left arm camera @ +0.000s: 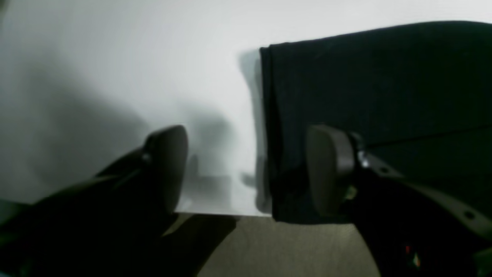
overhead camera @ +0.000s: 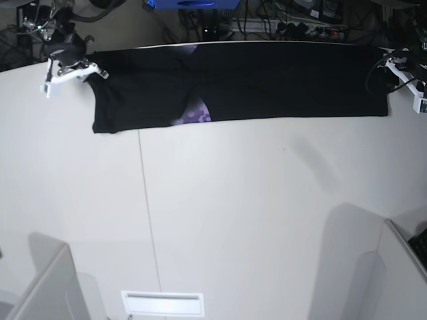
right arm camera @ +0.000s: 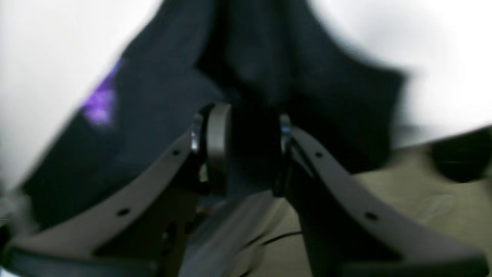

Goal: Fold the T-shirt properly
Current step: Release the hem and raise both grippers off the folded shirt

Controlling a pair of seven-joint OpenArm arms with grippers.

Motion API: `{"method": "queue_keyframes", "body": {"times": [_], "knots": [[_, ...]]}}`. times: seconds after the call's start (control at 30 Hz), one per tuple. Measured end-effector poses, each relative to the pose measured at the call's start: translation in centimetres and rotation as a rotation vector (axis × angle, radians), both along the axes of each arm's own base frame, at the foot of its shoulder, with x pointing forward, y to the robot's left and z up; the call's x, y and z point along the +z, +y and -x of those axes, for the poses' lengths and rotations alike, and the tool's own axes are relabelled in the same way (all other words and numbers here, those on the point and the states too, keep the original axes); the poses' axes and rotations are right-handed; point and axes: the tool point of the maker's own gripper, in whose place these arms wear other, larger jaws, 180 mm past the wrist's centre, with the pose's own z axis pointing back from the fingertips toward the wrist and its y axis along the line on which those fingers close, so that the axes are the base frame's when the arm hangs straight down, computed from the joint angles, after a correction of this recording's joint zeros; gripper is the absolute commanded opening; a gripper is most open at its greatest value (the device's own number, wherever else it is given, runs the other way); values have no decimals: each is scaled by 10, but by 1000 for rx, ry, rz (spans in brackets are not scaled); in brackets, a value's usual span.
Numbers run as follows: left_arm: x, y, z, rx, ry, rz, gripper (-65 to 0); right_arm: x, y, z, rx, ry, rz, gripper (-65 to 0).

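Now the T-shirt (overhead camera: 267,83) lies as a long black band along the table's (overhead camera: 267,213) far edge. At its one end the left gripper (left arm camera: 246,169) gapes wide, holding nothing; at the other, the right gripper (right arm camera: 248,150) stands partly open above black cloth.

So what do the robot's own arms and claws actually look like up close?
Each claw has two dark, curved fingers ending in rounded oval pads. On the left gripper the pads look matte dark grey; the right gripper shows small holes along its finger arms and silvery screws by the pads. From the base view, the wrists carry white brackets and dark cables.
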Motion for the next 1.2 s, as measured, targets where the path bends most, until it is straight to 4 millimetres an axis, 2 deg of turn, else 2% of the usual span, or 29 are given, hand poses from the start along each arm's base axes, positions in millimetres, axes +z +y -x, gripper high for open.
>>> {"method": "queue_keyframes", "body": {"times": [0.07, 0.13, 0.17, 0.2, 0.3, 0.4, 0.53, 0.63, 0.77, 0.87, 0.93, 1.07, 1.2], "knots": [[-3, -4, 0, 16, -12, 19, -181, 2, -9, -2, -18, -30, 47, -497], [-11, -13, 3, 37, -18, 53, -216, 5, -15, -6, -1, -70, 108, -569], [-13, -17, 2, 43, -24, 70, -270, 9, -11, -9, 43, -103, 115, -638], [-14, -20, -1, 54, -37, 79, -337, 13, -3, -15, 108, -146, 118, -650], [-15, -31, -15, 71, -97, 124, -650, 27, 20, -37, 260, -252, 105, -650], [-20, -36, -17, 105, -104, 145, -650, 37, 24, -62, 282, -322, 96, -650], [-24, -33, -24, 124, -100, 95, -650, 13, 17, -78, 288, -233, 70, -650], [-43, -28, -22, 173, -50, 73, -650, 0, 11, -92, 256, -220, 46, -650], [-75, -32, -17, 170, 18, 83, -650, -16, -3, -95, 254, -168, 85, -650], [-85, -41, -24, 134, -41, 104, -650, -34, -17, -92, 255, -95, 149, -650], [-88, -40, -24, 135, -64, 107, -650, -43, -21, -91, 249, -77, 171, -650], [-90, -37, -26, 142, -76, 120, -650, -38, -23, -93, 246, -101, 194, -650], [-81, -41, -23, 125, -56, 92, -650, 3, -18, -96, 286, -190, 267, -650]]}}
